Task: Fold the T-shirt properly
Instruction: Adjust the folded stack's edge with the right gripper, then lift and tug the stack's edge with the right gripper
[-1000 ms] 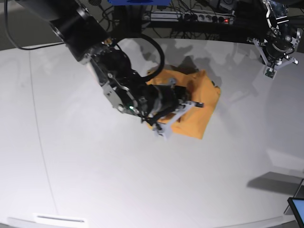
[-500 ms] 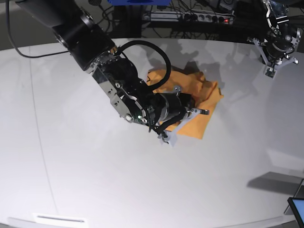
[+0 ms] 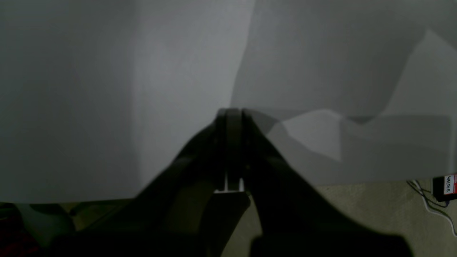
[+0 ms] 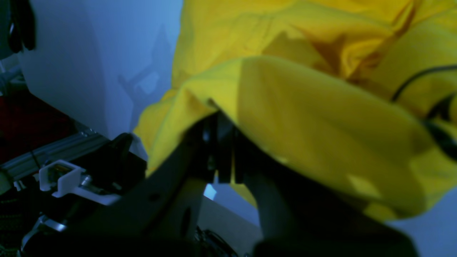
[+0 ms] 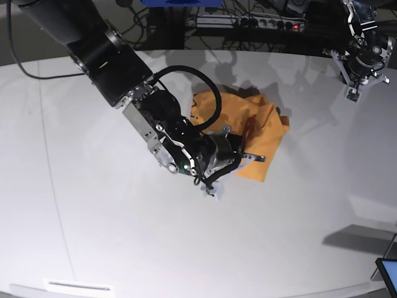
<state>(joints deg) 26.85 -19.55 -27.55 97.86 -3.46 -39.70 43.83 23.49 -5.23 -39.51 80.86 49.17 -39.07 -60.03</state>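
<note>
The orange-yellow T-shirt lies bunched in a rough folded block on the white table, right of centre. My right gripper is at the shirt's front edge. In the right wrist view its fingers stand together with the shirt's edge draped over the tips, so it is shut on the cloth. My left gripper hangs at the far right back, well away from the shirt. In the left wrist view it is shut and empty above bare table.
A power strip and cables run behind the table's back edge. A screen corner shows at the front right. A white strip lies at the front left edge. The right arm's black body crosses the left-centre of the table.
My right gripper has lowered slightly at the shirt's front edge. The shirt's outline has shifted slightly. The left arm has not moved.
</note>
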